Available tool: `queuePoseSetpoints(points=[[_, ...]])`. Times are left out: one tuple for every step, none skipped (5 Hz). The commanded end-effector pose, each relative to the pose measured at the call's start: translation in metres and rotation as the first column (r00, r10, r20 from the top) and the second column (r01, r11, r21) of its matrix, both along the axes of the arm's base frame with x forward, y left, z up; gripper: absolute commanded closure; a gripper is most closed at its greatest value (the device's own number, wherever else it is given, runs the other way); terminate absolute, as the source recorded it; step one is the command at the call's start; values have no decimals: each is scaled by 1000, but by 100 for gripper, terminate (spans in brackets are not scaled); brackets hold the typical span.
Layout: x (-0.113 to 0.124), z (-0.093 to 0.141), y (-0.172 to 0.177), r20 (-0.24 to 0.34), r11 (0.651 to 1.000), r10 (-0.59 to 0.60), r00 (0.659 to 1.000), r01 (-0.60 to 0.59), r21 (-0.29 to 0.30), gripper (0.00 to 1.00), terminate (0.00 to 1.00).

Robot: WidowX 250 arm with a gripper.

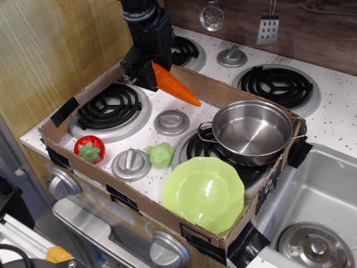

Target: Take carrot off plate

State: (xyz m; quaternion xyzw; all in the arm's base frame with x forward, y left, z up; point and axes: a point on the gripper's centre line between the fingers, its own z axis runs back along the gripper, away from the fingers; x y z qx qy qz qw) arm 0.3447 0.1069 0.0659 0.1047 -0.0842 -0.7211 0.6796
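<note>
My black gripper [149, 71] is shut on the thick end of the orange toy carrot [175, 86]. It holds the carrot in the air over the back left of the toy stove, tip pointing down to the right. The carrot's green top is hidden by the gripper. The lime-green scalloped plate [206, 192] lies empty at the front right of the cardboard tray, well away from the carrot.
A steel pot [254, 132] sits on the right burner. A red toy strawberry [89, 148] and a small green toy vegetable [160, 155] lie near the front. A low cardboard wall [83, 95] rings the stove. A sink [321, 198] is at the right.
</note>
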Motion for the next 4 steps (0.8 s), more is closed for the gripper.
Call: queuePoseSetpoints(points=[[26,4,33,197,995,-31,980,11,102,100,0],[15,-14,39,277,994,61,959,-83,71,100,0],[5,-23,40,258,984,161,953,-176,33,100,0],[2,-31,39,256,987,152,955,-162,21,0,100]])
